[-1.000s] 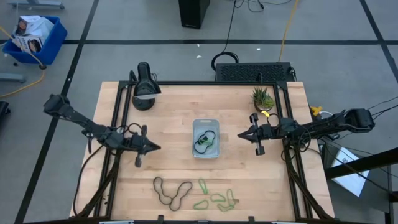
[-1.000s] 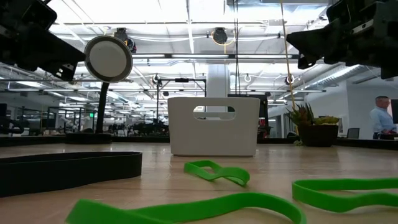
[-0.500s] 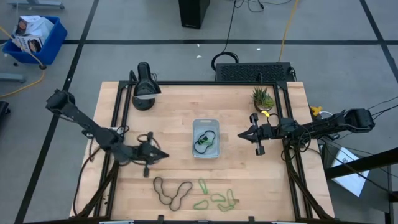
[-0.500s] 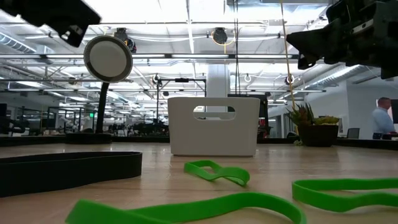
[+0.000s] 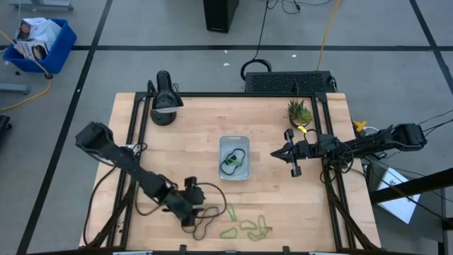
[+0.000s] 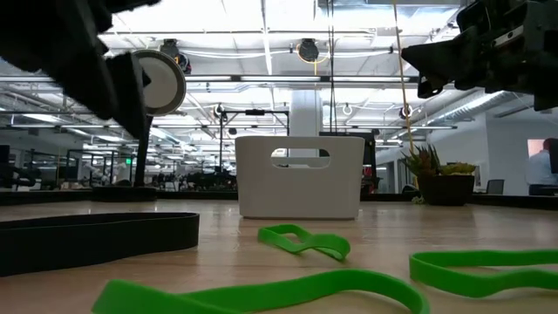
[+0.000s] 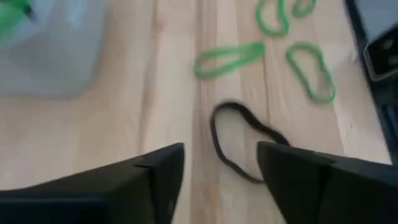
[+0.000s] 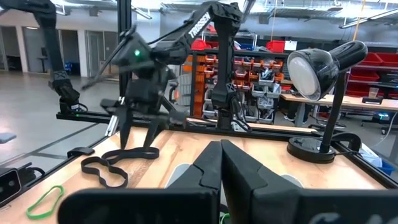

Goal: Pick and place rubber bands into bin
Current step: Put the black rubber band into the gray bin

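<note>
Two dark rubber bands (image 5: 206,224) lie flat on the table near its front edge, with several light green ones (image 5: 246,227) to their right. My left gripper (image 5: 190,214) hovers open over the dark bands, fingers pointing down; one dark loop (image 7: 239,140) shows between its fingers (image 7: 168,168). The clear bin (image 5: 234,157) stands mid-table and holds a dark band and a green band. My right gripper (image 5: 276,154) waits shut just right of the bin, above the table.
A black lamp (image 5: 164,106) stands at the far left corner and a small potted plant (image 5: 299,111) at the far right. Black cables trail beside the left arm (image 5: 152,195). Bare wood lies between the bin and the bands.
My left gripper has swung from left of the bin toward the table's near edge and somewhat right, tipping its fingers downward and coming down over the dark rubber bands. The bands and the bin have stayed in place.
</note>
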Action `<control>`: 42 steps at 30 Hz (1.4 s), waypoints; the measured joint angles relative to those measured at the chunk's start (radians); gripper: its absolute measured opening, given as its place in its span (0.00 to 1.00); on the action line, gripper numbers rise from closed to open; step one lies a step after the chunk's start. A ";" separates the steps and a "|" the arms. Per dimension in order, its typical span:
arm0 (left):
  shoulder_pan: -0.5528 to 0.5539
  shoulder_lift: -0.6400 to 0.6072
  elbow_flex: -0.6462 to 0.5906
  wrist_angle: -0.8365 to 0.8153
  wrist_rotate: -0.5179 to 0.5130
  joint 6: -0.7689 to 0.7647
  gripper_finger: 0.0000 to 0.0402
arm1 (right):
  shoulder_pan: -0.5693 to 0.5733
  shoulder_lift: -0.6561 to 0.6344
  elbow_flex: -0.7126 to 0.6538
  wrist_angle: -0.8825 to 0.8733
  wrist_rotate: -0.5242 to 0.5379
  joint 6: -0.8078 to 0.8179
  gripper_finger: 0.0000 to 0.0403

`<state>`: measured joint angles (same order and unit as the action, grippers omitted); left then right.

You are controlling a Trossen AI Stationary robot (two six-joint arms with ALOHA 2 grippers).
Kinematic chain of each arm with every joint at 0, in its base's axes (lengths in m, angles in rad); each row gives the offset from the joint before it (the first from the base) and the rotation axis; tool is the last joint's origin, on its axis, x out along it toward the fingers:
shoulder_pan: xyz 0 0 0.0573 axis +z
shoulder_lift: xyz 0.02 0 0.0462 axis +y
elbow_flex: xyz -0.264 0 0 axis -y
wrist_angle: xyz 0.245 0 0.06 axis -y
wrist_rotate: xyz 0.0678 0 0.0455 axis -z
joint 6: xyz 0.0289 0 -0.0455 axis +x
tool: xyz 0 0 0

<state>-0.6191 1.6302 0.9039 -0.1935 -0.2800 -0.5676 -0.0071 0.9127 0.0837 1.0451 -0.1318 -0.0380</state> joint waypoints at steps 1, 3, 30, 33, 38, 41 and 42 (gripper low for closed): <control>0.001 0.014 0.012 -0.019 0.020 -0.008 0.59 | 0.000 0.000 0.000 0.001 0.000 0.000 0.00; 0.003 0.042 0.031 -0.013 0.031 -0.012 0.66 | 0.000 0.000 0.000 0.002 0.000 0.000 0.00; 0.039 0.211 0.038 0.082 0.069 0.067 0.52 | 0.000 0.000 0.000 0.001 0.004 0.000 0.00; 0.041 0.211 0.038 0.070 0.063 0.087 0.35 | 0.000 0.000 0.000 0.001 0.004 -0.001 0.00; 0.043 0.212 0.037 0.078 0.089 0.148 0.04 | 0.000 0.000 0.000 0.001 0.004 -0.002 0.00; 0.042 0.211 0.036 0.108 0.097 0.206 0.04 | 0.000 0.000 0.000 0.001 0.004 -0.001 0.00; 0.041 0.205 0.035 0.119 0.104 0.232 0.03 | 0.000 0.000 0.000 0.001 0.004 -0.001 0.00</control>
<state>-0.5785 1.8352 0.9392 -0.0742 -0.1756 -0.3357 -0.0067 0.9131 0.0841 1.0460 -0.1274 -0.0391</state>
